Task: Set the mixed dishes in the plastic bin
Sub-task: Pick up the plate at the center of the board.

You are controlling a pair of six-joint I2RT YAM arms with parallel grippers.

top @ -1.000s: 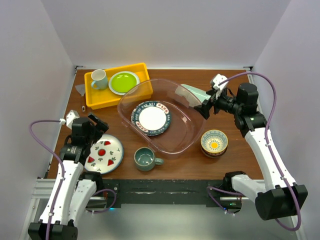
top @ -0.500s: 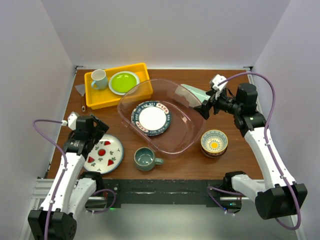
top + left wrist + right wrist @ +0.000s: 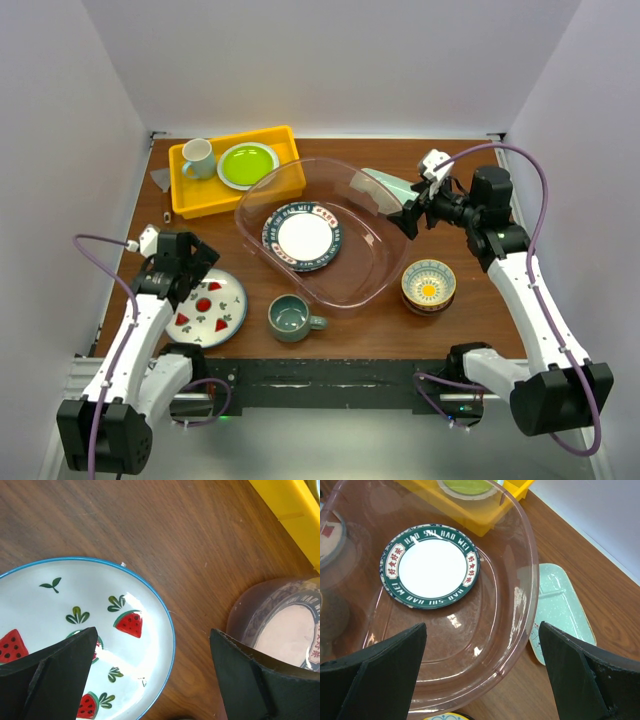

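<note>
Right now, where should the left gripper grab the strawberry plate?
The plate lies flat, too wide to span. Likely pinch its blue rim on the side facing the bin, tilting in from above; the left gripper hangs open right over that edge.

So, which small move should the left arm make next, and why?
Probably lower the left gripper and close it on the rim of the strawberry plate. The gripper is open and straddles that rim from above, and the plate lies on the table, outside the plastic bin.
</note>
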